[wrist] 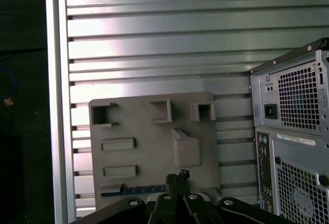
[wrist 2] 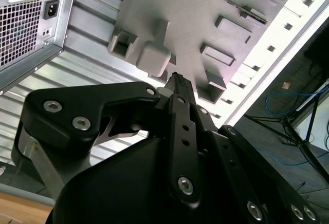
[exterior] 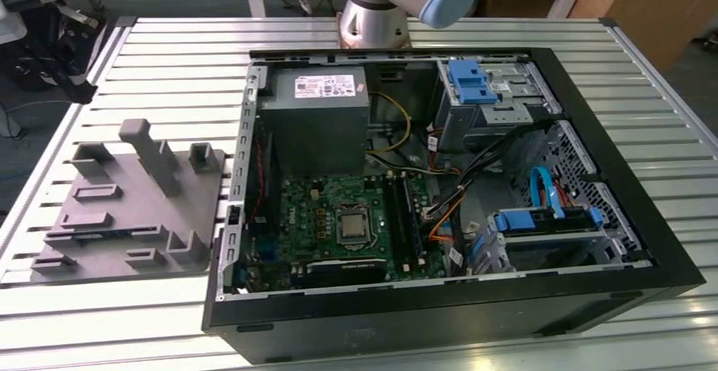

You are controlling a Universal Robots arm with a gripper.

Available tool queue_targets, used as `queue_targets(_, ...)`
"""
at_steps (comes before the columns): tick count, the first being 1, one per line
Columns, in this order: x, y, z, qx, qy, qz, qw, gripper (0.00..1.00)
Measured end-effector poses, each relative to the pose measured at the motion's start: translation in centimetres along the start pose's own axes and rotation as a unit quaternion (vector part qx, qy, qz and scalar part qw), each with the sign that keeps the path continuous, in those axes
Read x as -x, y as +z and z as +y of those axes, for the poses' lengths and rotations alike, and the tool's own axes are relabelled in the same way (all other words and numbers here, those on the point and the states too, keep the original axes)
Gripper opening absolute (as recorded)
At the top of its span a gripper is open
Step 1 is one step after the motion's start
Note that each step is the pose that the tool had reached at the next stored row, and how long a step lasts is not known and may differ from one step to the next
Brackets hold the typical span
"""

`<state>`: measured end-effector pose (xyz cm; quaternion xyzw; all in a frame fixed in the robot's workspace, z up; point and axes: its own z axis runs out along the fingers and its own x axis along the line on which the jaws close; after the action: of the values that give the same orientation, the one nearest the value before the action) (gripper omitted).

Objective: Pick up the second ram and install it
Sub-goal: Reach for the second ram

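Second ram (wrist: 133,189): lies as a thin blue strip in a long slot of the gray holder tray (wrist: 154,131), in the tray's front part in the exterior view; not lifted, not touched.

Gripper (wrist: 177,176): hangs high up, toward the tray's back left in the exterior view, well apart from the strip; in both wrist views, dark fingers (wrist 2: 177,88) pressed together, nothing between them.

Tray: flat on the slatted metal table (exterior: 168,51); carries upright posts, square pockets and low rectangular blocks; in the exterior view, tallest post (exterior: 151,156) near the tray's middle.

Computer case (exterior: 449,312): black, on its side, just beside the tray on the exterior view's right; side panel off, inside open to see.

Case rear (wrist: 293,131): in the first wrist view, grilles and a power socket, turned toward the tray.

Motherboard (exterior: 336,219): green, on the case floor, in the case half nearer to the tray; gray power supply (exterior: 314,119) just behind it.

Blue drive brackets (exterior: 472,81): in the case half away from the tray.

Arm base (exterior: 376,9): on the table, beyond the case, well apart from the tray.
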<state>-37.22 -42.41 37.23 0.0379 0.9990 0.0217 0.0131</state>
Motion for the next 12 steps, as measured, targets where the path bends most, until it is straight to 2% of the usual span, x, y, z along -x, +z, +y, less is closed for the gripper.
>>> queue_targets(12, -0.31, 1.30, -0.21, 0.0000, 0.000, 0.0000, 1.0000, 0.10)
